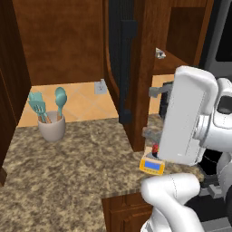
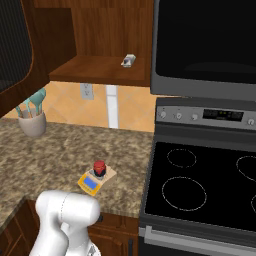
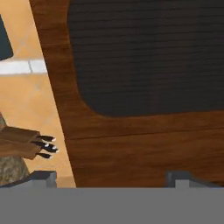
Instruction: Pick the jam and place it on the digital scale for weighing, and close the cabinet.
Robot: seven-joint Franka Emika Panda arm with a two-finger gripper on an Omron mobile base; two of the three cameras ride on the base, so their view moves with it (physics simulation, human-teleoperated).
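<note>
Gripper point(image 3: 112, 178): 2 dark finger tips set wide apart, nothing between them, close in front of the cabinet door.
Cabinet point(image 3: 144, 140): dark brown grained wood, door swung open, with a black ribbed inset panel of rounded corners and a long black bar handle point(image 1: 128, 68).
Jam point(image 2: 100, 168): tiny round dark-red jar, upright on the digital scale.
Digital scale point(image 2: 95, 181): flat yellow-orange slab with a blue display, on the counter's front edge beside the stove.
Counter point(image 1: 68, 167): speckled brown granite.
Utensil crock point(image 1: 51, 127): pale round pot holding teal utensils, far left.
Stove point(image 2: 210, 185): glossy black glass top with ringed burners.
</note>
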